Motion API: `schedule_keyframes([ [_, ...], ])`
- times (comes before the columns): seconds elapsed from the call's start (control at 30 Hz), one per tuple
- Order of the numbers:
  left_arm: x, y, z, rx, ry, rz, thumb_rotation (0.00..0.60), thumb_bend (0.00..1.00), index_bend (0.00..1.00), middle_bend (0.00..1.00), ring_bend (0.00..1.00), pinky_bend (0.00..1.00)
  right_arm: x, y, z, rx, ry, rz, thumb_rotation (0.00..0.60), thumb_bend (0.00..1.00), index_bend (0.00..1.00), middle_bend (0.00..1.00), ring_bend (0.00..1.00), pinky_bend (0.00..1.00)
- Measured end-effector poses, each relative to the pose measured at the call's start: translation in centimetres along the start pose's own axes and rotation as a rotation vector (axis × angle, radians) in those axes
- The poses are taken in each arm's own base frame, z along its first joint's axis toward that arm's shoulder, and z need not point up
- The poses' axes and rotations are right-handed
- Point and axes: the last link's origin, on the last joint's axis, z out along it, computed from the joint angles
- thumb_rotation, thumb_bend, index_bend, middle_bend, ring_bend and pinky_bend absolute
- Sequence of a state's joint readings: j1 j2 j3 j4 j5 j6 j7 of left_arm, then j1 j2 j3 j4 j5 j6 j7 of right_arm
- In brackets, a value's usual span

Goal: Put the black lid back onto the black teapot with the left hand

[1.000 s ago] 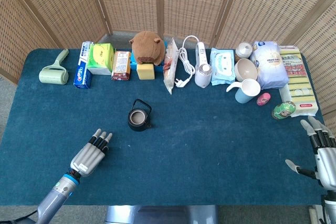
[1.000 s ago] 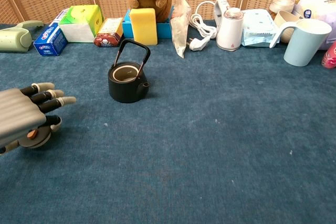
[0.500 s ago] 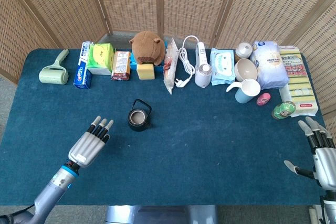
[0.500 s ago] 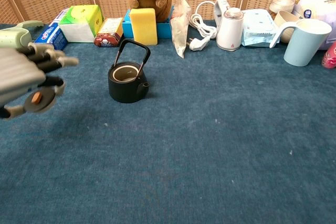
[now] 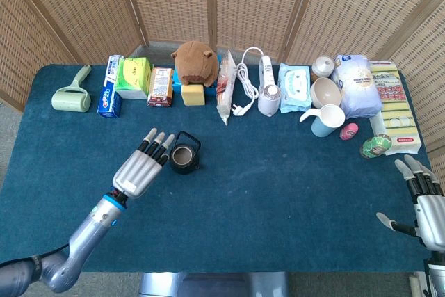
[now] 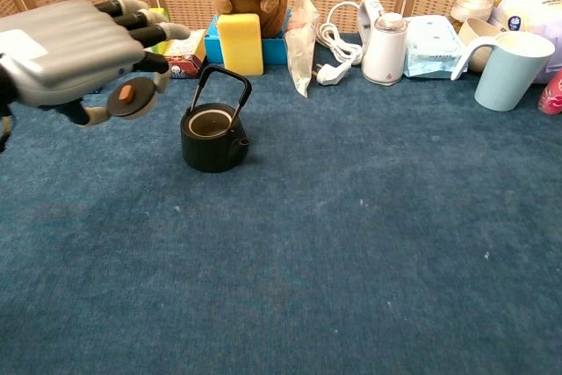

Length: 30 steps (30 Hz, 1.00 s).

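The black teapot (image 5: 185,158) (image 6: 212,133) stands uncovered on the blue table, its handle upright. My left hand (image 5: 142,167) (image 6: 79,46) hovers just left of it, above the table, fingers stretched toward the back row. Under that hand, in the chest view, it pinches the black lid (image 6: 130,99), a dark disc with a small brown knob. The head view hides the lid beneath the hand. My right hand (image 5: 424,196) hangs at the table's right edge, fingers spread and holding nothing.
Along the back stand a lint roller (image 5: 71,95), toothpaste box (image 5: 110,94), green box (image 5: 133,77), plush toy (image 5: 193,62), yellow sponge (image 6: 240,43), white plug and cable (image 5: 243,85), wipes pack (image 5: 294,88) and light-blue mug (image 6: 510,69).
My left hand has risen and moved right and toward the back, carrying the lid up beside the teapot. The right hand has barely moved.
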<state>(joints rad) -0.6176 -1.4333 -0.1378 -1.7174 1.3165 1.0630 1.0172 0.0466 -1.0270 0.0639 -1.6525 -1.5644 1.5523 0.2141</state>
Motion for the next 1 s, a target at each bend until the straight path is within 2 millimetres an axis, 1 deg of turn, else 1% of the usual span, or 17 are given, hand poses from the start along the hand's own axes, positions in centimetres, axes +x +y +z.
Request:
schedule_keyframes([
  [0.07, 0.2, 0.6, 1.3, 0.0, -0.005, 0.005, 0.6, 0.27, 0.41, 0.0, 0.0, 0.02, 0.1, 0.1, 0.0, -0.002, 0.001, 0.004, 0.6, 0.04, 0.0, 0.0, 0.0, 0.0],
  [0.2, 0.0, 1.6, 3.1, 0.0, -0.022, -0.009, 0.6, 0.27, 0.41, 0.0, 0.0, 0.02, 0.1, 0.3, 0.1, -0.007, -0.003, 0.007, 0.6, 0.04, 0.0, 0.0, 0.0, 0.0],
  [0.33, -0.5, 2.3, 4.7, 0.006, -0.037, -0.028, 0.6, 0.27, 0.41, 0.0, 0.0, 0.02, 0.1, 0.4, 0.2, -0.01, -0.009, 0.009, 0.6, 0.04, 0.0, 0.0, 0.0, 0.0],
  [0.5, -0.5, 3.4, 6.5, 0.011, -0.038, -0.039, 0.6, 0.27, 0.41, 0.0, 0.0, 0.02, 0.2, 0.6, 0.3, -0.013, -0.012, 0.015, 0.6, 0.04, 0.0, 0.0, 0.0, 0.0],
  [0.77, -0.6, 4.3, 7.2, 0.007, -0.048, -0.02, 0.6, 0.27, 0.41, 0.0, 0.0, 0.02, 0.3, 0.7, 0.2, -0.013, -0.014, 0.027, 0.6, 0.04, 0.0, 0.0, 0.0, 0.0],
  [1.0, -0.6, 4.3, 7.2, 0.022, -0.048, 0.002, 0.6, 0.27, 0.41, 0.0, 0.0, 0.02, 0.5, 0.7, 0.2, -0.012, -0.014, 0.036, 0.6, 0.04, 0.0, 0.0, 0.0, 0.0],
])
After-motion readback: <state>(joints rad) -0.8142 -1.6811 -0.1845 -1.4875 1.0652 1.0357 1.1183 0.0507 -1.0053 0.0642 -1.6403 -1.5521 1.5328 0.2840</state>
